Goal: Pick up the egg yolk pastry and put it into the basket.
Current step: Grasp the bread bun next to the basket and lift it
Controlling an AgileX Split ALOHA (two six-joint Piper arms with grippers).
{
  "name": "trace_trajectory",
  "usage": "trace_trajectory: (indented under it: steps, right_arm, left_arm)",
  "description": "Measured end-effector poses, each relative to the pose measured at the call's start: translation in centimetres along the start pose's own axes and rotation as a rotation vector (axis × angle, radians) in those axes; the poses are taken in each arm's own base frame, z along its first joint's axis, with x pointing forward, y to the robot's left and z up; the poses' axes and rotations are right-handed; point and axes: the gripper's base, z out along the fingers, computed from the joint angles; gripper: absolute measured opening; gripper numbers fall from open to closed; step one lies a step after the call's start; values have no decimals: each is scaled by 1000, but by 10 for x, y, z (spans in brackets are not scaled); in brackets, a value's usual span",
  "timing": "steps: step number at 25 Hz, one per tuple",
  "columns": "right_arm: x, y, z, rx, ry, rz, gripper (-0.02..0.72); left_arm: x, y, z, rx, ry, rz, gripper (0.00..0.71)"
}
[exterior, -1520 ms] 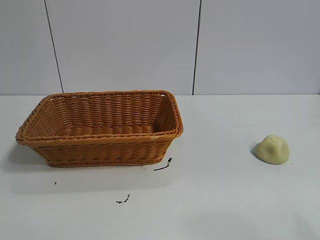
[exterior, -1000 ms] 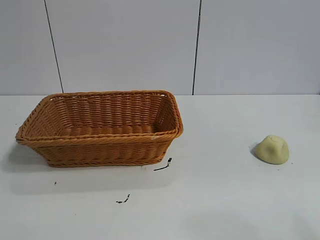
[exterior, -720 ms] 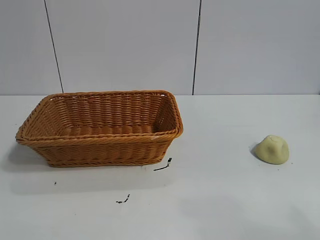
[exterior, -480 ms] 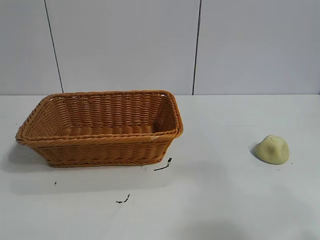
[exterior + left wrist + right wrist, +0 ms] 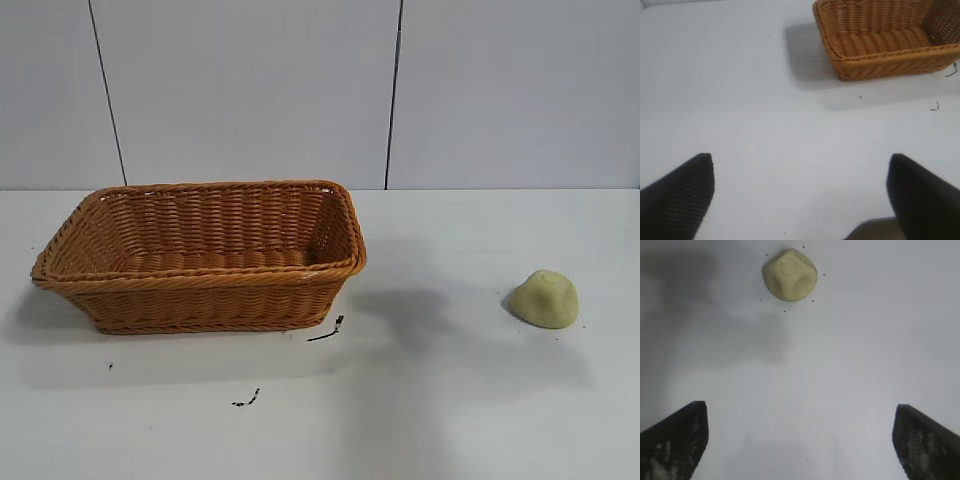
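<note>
The egg yolk pastry (image 5: 545, 299), a small pale yellow dome with a dent, lies on the white table at the right; it also shows in the right wrist view (image 5: 790, 274). The orange-brown wicker basket (image 5: 200, 280) stands at the left and is empty; it also shows in the left wrist view (image 5: 880, 57). My right gripper (image 5: 800, 440) is open and empty above the table, short of the pastry. My left gripper (image 5: 802, 197) is open and empty over bare table, away from the basket. Neither gripper shows in the exterior view.
Small dark scraps (image 5: 325, 332) lie on the table just in front of the basket, with another (image 5: 246, 400) nearer the front. A grey panelled wall stands behind the table. A shadow falls on the table between basket and pastry.
A shadow has spread over the table between the basket and the pastry. Basket and pastry have not moved.
</note>
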Motion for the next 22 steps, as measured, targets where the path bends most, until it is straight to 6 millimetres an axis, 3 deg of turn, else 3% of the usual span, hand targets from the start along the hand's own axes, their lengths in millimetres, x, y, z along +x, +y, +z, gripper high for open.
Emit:
trace_trajectory:
  steps: [6, 11, 16, 22]
  right_arm:
    - [-54, 0, 52, -5, 76, 3, 693]
    - [-78, 0, 83, -7, 86, -12, 693]
    - [-87, 0, 119, -13, 98, -6, 693]
    - [-81, 1, 161, -31, 164, 1, 693]
  left_arm:
    - [0, 0, 0, 0, 0, 0, 696]
    - [0, 0, 0, 0, 0, 0, 696]
    - [0, 0, 0, 0, 0, 0, 696]
    - [0, 0, 0, 0, 0, 0, 696]
